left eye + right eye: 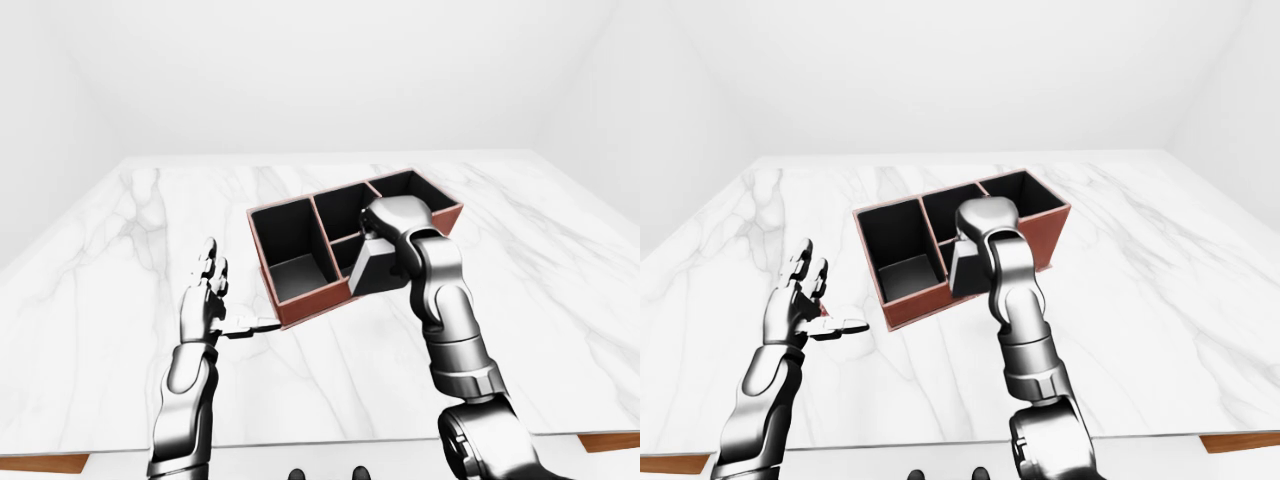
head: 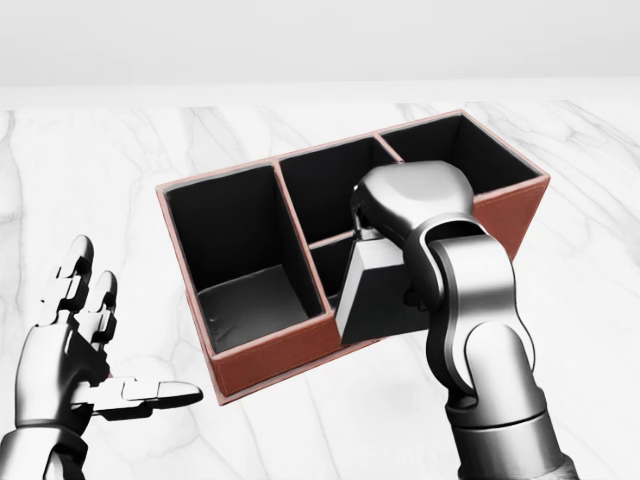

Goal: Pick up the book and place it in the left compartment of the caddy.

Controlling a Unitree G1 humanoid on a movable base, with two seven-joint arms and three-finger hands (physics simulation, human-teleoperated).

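Observation:
The caddy (image 2: 265,355) is a red-brown box with black compartments, lying at an angle on the marble table. Its left compartment (image 2: 240,255) holds nothing that I can see. My right hand (image 2: 395,255) is shut on the book (image 2: 375,295), a dark grey block held above the caddy's near wall, in front of the low middle compartment. The hand and forearm hide part of the middle section. My left hand (image 2: 95,365) stands open with its fingers spread, left of the caddy's near corner and touching nothing.
The white marble table (image 1: 120,260) spreads out on every side of the caddy. Its near edge (image 1: 330,445) runs along the bottom of the left-eye view. Plain white walls stand beyond the table.

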